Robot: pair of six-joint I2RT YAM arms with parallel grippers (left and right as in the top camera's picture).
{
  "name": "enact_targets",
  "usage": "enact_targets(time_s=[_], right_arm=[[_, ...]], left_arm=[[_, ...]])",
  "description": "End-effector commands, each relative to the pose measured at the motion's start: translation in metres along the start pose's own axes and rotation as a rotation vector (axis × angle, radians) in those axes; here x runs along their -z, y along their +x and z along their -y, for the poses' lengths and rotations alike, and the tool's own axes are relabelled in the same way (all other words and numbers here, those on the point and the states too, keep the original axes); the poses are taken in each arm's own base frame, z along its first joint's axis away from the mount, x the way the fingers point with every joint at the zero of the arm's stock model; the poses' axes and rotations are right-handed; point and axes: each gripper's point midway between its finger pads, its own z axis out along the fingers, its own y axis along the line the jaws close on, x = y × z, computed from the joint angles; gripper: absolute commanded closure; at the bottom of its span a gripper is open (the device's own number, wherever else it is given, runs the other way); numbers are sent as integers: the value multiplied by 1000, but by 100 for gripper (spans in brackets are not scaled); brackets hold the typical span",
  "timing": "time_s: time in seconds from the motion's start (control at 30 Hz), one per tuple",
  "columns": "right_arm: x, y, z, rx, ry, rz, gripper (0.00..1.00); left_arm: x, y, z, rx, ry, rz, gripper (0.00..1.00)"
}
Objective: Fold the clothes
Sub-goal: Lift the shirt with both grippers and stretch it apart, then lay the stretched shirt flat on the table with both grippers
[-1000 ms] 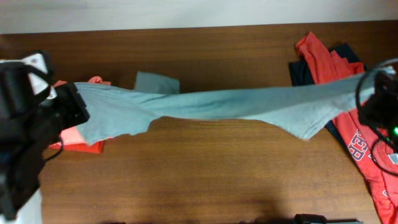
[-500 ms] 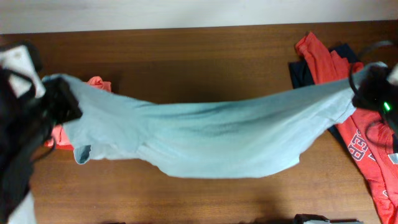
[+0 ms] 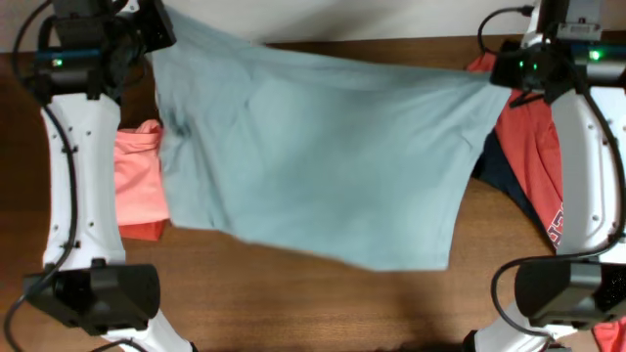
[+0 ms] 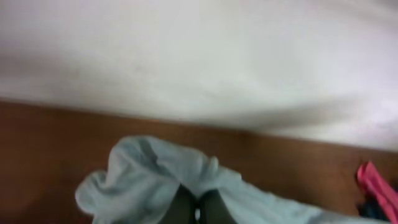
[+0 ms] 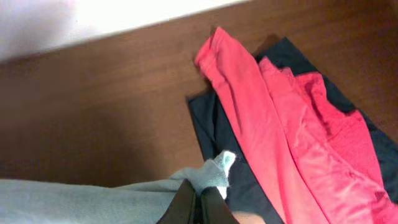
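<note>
1. The left fingers (image 4: 196,205) are pressed together on a bunched corner of the pale grey-blue cotton T-shirt (image 3: 313,156). In the left wrist view the cloth wells up around both dark tips.
2. The right fingers (image 5: 195,205) are likewise pressed together, pinching another corner of the same shirt. A small tuft of fabric stands out just above the tips.
3. The shirt hangs spread wide between the two arms. From overhead, its top edge runs from the far-left corner across to the far right, sagging slightly in the middle.
4. The cloth falls toward the near side over the brown wooden tabletop (image 3: 293,303). I cannot tell whether the lower hem touches the wood.
5. A coral-orange T-shirt (image 3: 137,186) lies on the left side of the tabletop. Its right edge is hidden under the hanging shirt.
6. A red T-shirt with white print (image 3: 533,147) lies crumpled on the right side, on top of a navy T-shirt (image 3: 499,176). The held shirt overlaps both at their left margin.
7. In the right wrist view the navy cloth lies directly beyond the right fingers.
8. A white wall (image 4: 199,50) runs behind the far edge of the tabletop.
</note>
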Motion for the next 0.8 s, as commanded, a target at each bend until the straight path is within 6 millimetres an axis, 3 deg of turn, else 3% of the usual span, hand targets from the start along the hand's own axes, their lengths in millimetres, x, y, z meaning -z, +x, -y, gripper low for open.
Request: enact_targets(time_s=[0.0,0.13,0.27,0.37,0.5,0.57,0.77], right_arm=[[77,-62,14,-87,13,256,96],[128,-88,25,-111,13,379,96],[130,-73,37,-115,40,319,96],[107,-42,43,-81,77,173,96],[70,4,47,-50,113,-45,96],[43,38,49,-21,129,-193,96],[-4,120,57,13,175,-484,96]], left_arm=[[42,-55,27,-119,76,181,100],[79,-88,29,-175,11,280,100],[95,-81,31,-174,-2,232,100],[90,-43,21,-142,-25,72,100],[83,40,11,-71,-33,-265,100],[79,89,1,-30,-65,-470,100],[68,193,-18,7,-101,-876,100]])
